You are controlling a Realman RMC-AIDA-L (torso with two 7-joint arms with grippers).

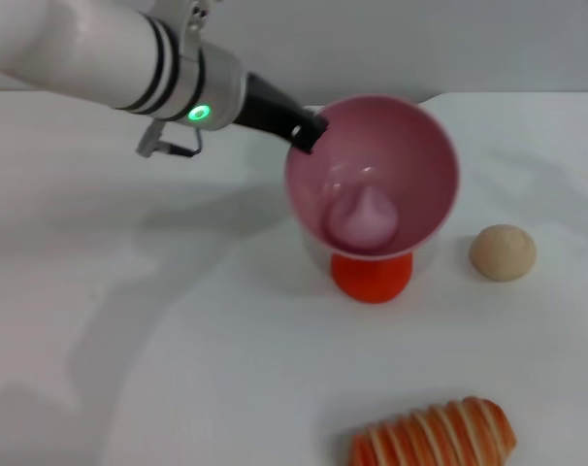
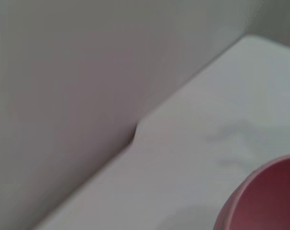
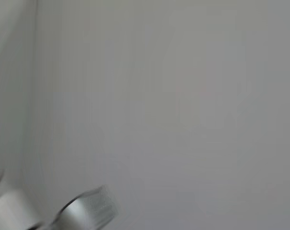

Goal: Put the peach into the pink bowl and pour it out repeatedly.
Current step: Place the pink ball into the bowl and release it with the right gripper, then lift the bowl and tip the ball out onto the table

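In the head view the pink bowl [image 1: 410,155] is held above the table, tipped so that its opening faces the camera. The pale-pink peach [image 1: 364,217] lies inside it, low against the near wall. My left gripper [image 1: 306,129] is shut on the bowl's far-left rim. The bowl's rim also shows in the left wrist view [image 2: 264,201]. My right gripper is out of view; its wrist view shows a grey wall and a blurred silver metal part at the lower left.
An orange-red fruit [image 1: 373,275] sits on the white table [image 1: 158,349] right under the bowl. A beige ball [image 1: 503,252] lies to the right. A striped orange bread toy [image 1: 435,434] lies at the front edge.
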